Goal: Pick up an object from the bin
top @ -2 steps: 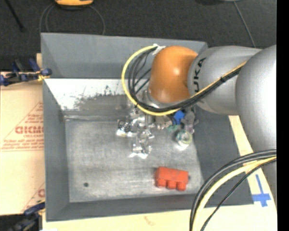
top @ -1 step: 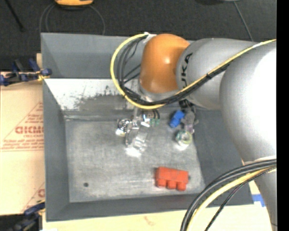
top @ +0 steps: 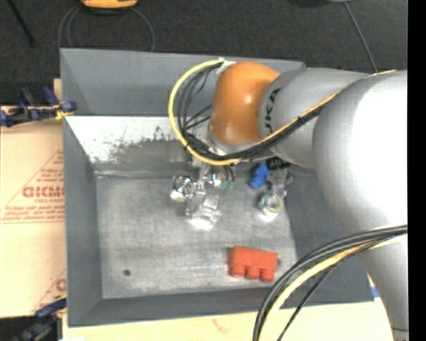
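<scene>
Camera view: gripper [top: 197,189] down in the middle of the grey bin [top: 82,212], right over a clear shiny piece [top: 204,216].
Can't make out whether the gripper is spread or pinched under the orange wrist cover [top: 241,101]. The clear piece lies on the floor, around the middle. A blue thing [top: 258,176] and a small round whitish thing [top: 271,204] sit just to its right, and a red block [top: 253,263] sits apart by the near wall.

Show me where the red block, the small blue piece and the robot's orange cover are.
Red plastic block with rounded bumps [top: 253,263], camera view, middle of its top face.
Small blue plastic piece [top: 258,176], camera view, its visible middle.
Rounded orange cover on the arm's wrist [top: 238,109], camera view, its domed top.
</scene>
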You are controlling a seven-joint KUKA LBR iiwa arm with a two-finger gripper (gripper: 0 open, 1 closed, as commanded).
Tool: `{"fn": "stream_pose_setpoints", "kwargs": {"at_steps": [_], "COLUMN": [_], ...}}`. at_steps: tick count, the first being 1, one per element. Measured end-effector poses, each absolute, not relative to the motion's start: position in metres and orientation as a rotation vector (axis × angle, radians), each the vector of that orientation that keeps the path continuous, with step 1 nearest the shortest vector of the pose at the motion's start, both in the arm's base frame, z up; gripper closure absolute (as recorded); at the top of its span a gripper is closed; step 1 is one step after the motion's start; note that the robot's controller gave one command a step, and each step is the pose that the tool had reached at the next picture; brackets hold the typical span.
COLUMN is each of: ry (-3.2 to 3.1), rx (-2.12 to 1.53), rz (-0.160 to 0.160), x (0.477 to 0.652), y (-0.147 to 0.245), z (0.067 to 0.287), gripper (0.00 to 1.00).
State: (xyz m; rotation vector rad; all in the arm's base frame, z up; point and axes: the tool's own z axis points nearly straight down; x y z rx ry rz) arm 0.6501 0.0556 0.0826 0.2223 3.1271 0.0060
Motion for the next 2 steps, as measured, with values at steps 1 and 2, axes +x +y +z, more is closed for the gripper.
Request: {"fn": "stream_pose_setpoints", "kwargs": {"at_steps": [1, 2], "ry": [3.13, 3.128], "rx": [0.222, -0.073], "rz": [0.002, -0.002], "x": [0.649, 0.635], "y": [0.055, 0.036], "z": [0.082, 0.237], "gripper": [1.0, 1.0]}}
